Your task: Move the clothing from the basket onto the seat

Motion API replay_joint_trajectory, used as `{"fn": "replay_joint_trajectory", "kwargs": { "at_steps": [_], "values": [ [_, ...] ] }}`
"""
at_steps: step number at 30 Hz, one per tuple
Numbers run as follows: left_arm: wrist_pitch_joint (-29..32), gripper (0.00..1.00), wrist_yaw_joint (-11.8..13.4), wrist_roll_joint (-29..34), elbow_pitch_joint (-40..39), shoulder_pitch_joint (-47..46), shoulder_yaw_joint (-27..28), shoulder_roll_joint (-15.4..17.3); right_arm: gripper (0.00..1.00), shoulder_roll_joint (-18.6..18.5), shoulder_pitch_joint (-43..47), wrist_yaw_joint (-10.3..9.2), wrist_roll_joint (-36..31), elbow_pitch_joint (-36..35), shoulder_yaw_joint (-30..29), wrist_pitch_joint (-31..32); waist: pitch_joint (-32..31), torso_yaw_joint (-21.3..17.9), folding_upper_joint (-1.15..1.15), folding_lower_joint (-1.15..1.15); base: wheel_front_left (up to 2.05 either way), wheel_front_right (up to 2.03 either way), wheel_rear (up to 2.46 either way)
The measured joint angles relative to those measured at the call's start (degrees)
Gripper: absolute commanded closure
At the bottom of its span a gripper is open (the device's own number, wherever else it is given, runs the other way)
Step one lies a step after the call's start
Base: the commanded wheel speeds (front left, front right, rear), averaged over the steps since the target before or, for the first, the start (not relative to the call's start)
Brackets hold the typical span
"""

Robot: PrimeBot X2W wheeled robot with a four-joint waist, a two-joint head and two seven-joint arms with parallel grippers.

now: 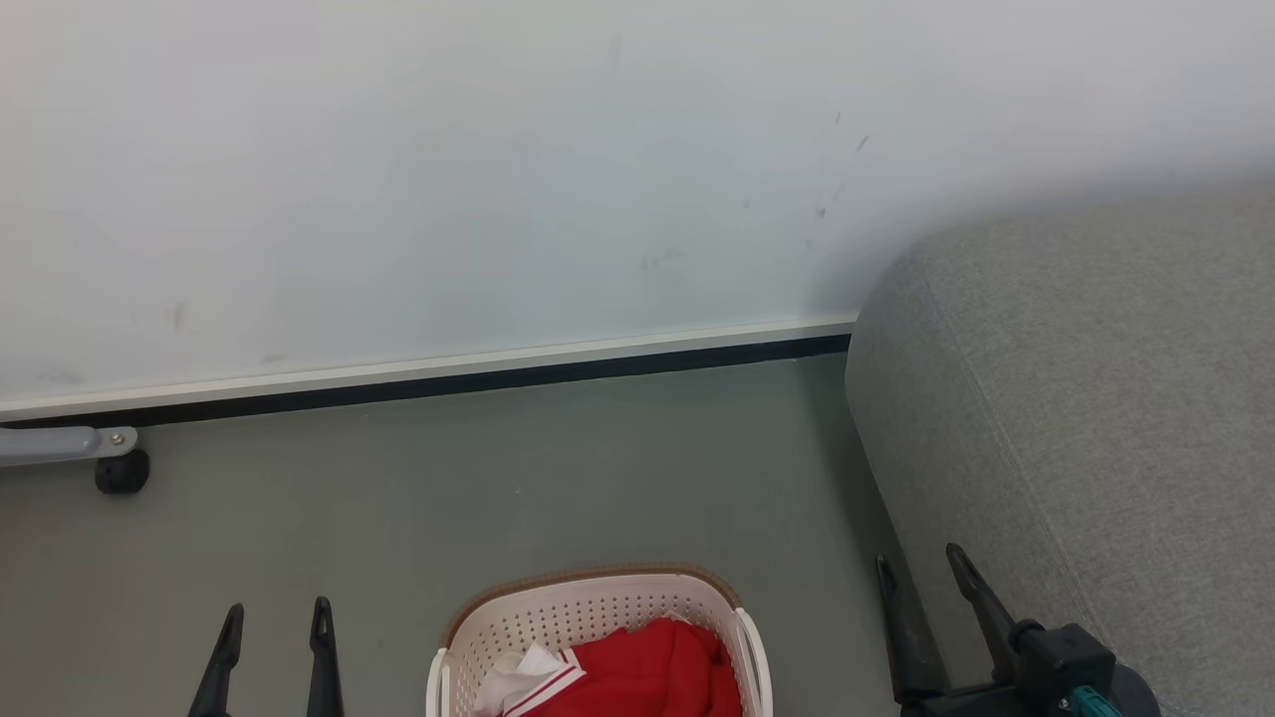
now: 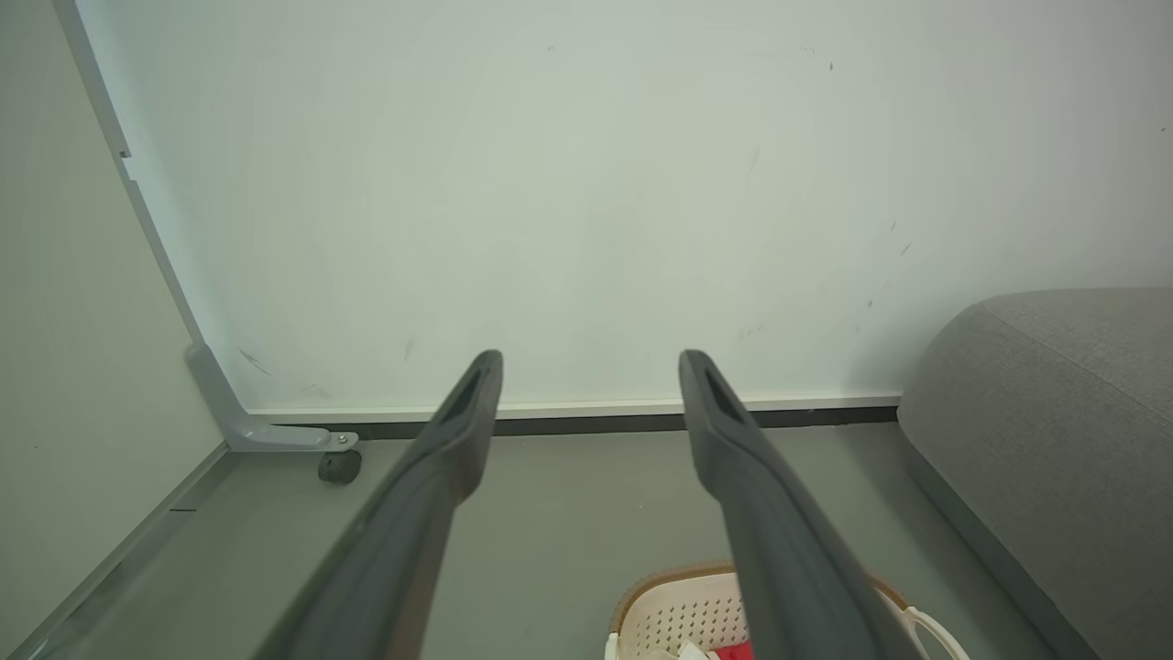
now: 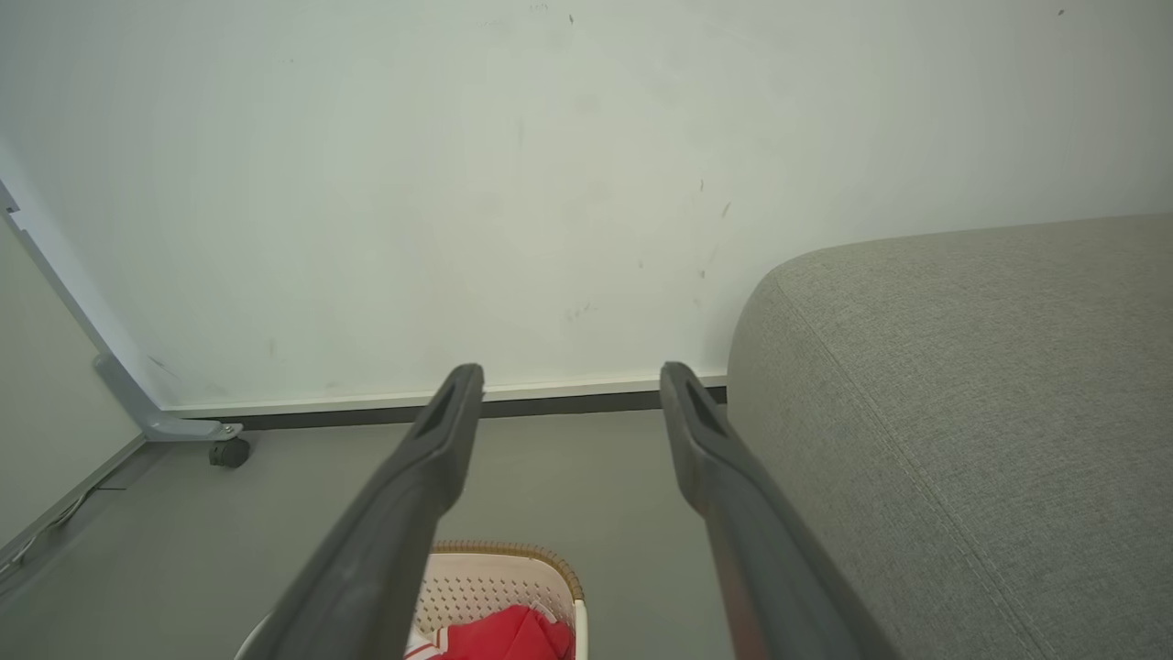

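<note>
Both grippers are empty. The left gripper (image 1: 277, 615) sits at the lower left of the head view with its two dark fingers (image 2: 458, 431) spread, nothing but bare floor (image 1: 498, 478) in the gap. The right gripper (image 1: 918, 566) is at the lower right, also spread and holding nothing. Its tips overlap the seat's side in that view, and I can't tell if they touch it.

Between the two grippers, down at the bottom edge, the basket (image 1: 588, 579) stands on the floor, partly cut off by the frame. The clothing (image 1: 647, 667) is inside it: bright red fabric, with white striped trim and a white bit towards the left.

The seat (image 1: 1096, 418) is the big grey woven cushion to the basket's right, rounded corner near the wall, with a strip of floor between it and the basket.

The floor is smooth, dull grey-green. The wall (image 1: 448, 179) behind is pale with a few dark scuffs, and it ends in a white baseboard (image 1: 498, 360) with a black line underneath. Far left, a grey metal leg (image 1: 60, 444) with a black caster (image 1: 122, 473) rests on the floor by the wall.
</note>
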Motion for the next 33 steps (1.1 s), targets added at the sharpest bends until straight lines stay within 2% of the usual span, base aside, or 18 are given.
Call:
{"fn": "replay_joint_trajectory", "kwargs": {
  "at_steps": [22,33],
  "values": [
    [0.00,0.00,-0.44,0.91,-1.52,1.08,0.63,-0.71,0.00,0.34,0.03,0.30,-0.42,0.05,-1.03,0.00,0.64,-0.04,0.00,0.00,0.00,0.00,0.00],
    [0.00,0.00,-1.00,1.40,-2.81,0.74,0.25,-0.86,0.00,0.36,-0.12,0.33,-1.37,-3.16,-2.54,-0.16,4.69,-0.45,0.00,0.00,0.00,0.00,0.00]
  ]
}}
